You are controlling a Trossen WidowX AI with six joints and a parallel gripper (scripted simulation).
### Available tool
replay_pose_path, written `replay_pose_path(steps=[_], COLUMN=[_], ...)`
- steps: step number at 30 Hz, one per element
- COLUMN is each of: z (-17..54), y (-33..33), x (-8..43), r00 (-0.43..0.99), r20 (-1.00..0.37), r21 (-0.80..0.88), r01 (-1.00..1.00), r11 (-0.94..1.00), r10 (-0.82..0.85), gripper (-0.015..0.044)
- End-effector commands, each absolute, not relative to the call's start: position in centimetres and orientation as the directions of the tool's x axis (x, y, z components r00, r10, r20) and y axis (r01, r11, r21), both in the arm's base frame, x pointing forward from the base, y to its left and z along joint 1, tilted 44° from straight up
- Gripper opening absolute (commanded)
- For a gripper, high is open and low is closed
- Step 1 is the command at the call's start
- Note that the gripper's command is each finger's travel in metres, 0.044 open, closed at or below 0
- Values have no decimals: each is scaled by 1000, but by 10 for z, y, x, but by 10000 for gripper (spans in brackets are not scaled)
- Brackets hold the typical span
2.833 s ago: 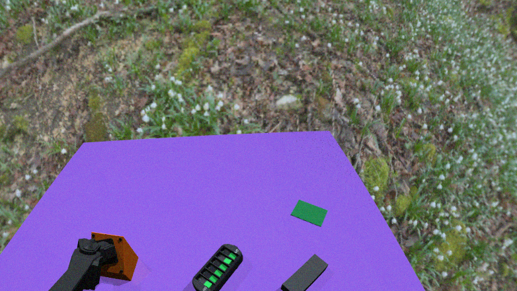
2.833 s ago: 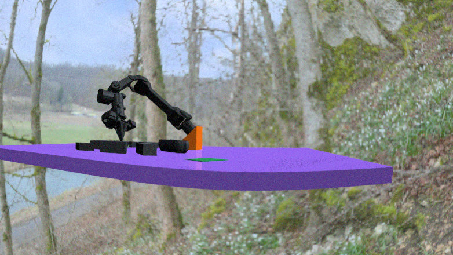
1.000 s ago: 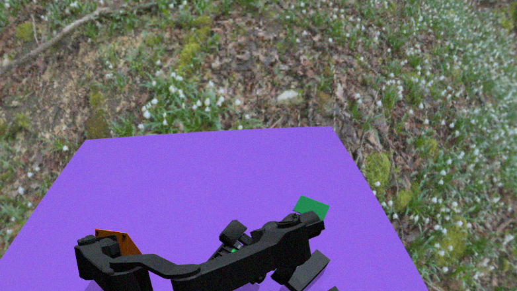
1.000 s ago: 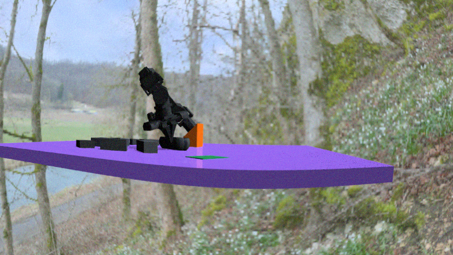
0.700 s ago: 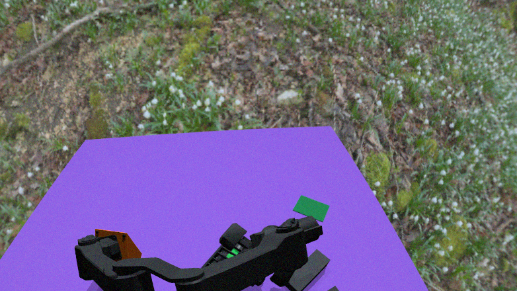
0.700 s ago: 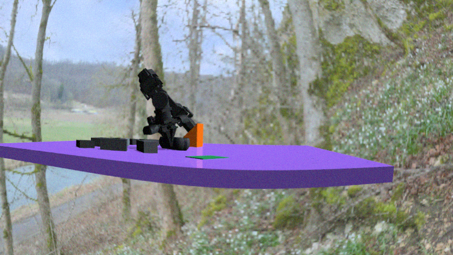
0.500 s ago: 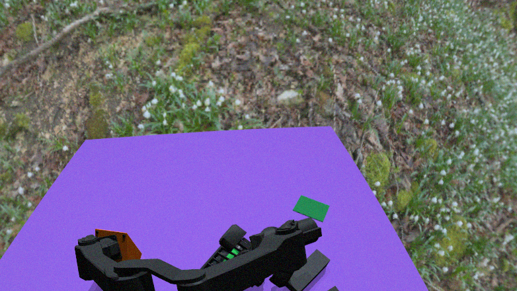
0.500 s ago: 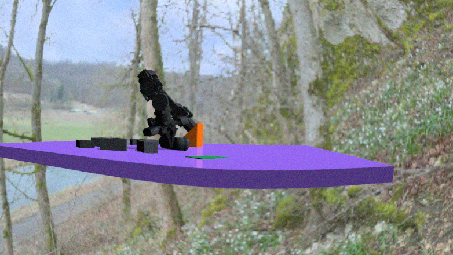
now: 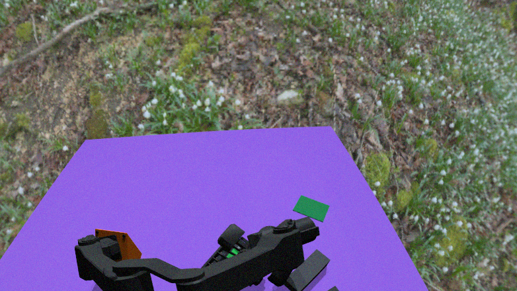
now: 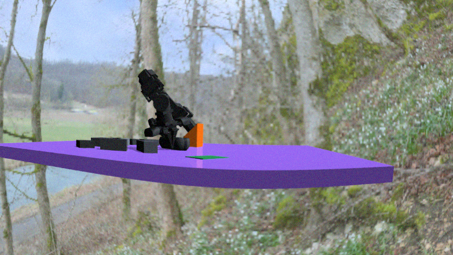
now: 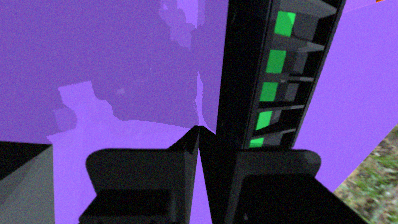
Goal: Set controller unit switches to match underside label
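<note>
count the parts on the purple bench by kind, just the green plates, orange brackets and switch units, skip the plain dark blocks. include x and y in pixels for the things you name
green plate [image 9: 311,208] [image 10: 207,157]: 1
orange bracket [image 9: 130,247] [image 10: 196,136] [image 11: 380,1]: 1
switch unit [image 9: 233,253] [image 10: 182,144] [image 11: 242,75]: 1
total: 3
</note>
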State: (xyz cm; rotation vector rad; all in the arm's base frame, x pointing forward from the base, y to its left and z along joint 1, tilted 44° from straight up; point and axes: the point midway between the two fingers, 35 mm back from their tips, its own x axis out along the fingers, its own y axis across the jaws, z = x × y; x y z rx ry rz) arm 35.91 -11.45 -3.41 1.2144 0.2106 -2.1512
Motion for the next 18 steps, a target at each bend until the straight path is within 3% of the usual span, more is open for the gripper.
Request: replay_pose_path(steps=[1,18], z=[-36,-38], y=[-114,-110], x=[356,351], r00=[-362,-363], r20=[-809,-809], r21=[169,169], r01=[609,609], r11=[-775,-775], r10=[-462,-462], gripper=[0,0])
